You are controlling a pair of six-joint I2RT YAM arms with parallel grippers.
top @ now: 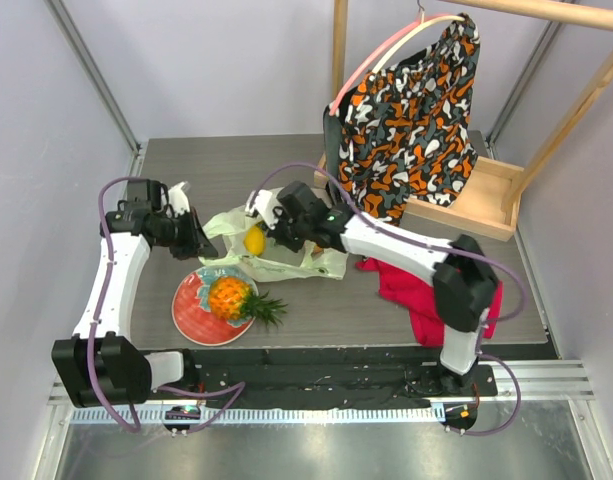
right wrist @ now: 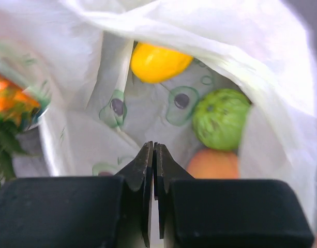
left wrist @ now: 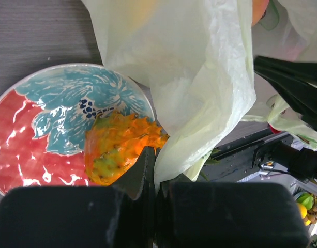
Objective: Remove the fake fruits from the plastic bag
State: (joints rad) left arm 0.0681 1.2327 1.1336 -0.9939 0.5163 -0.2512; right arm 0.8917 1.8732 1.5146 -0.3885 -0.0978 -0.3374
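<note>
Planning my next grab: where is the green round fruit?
In the right wrist view, the green round fruit lies inside the plastic bag, lower right of the yellow mango, above the peach.

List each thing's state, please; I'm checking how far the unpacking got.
plastic bag: mouth open
left tool: shut on plastic bag
right tool: shut, inside bag mouth
pineapple: out, lying on plate
yellow fruit: inside bag
green fruit: inside bag
peach: inside bag

I see the plastic bag (top: 296, 265) as pale, translucent yellow-green, printed with green avocado motifs. Inside it are a yellow mango (right wrist: 158, 62), a mottled green round fruit (right wrist: 220, 118) and an orange peach (right wrist: 214, 164). The pineapple (top: 229, 297) is orange with green leaves, and the plate (top: 191, 305) is red and teal.
</note>
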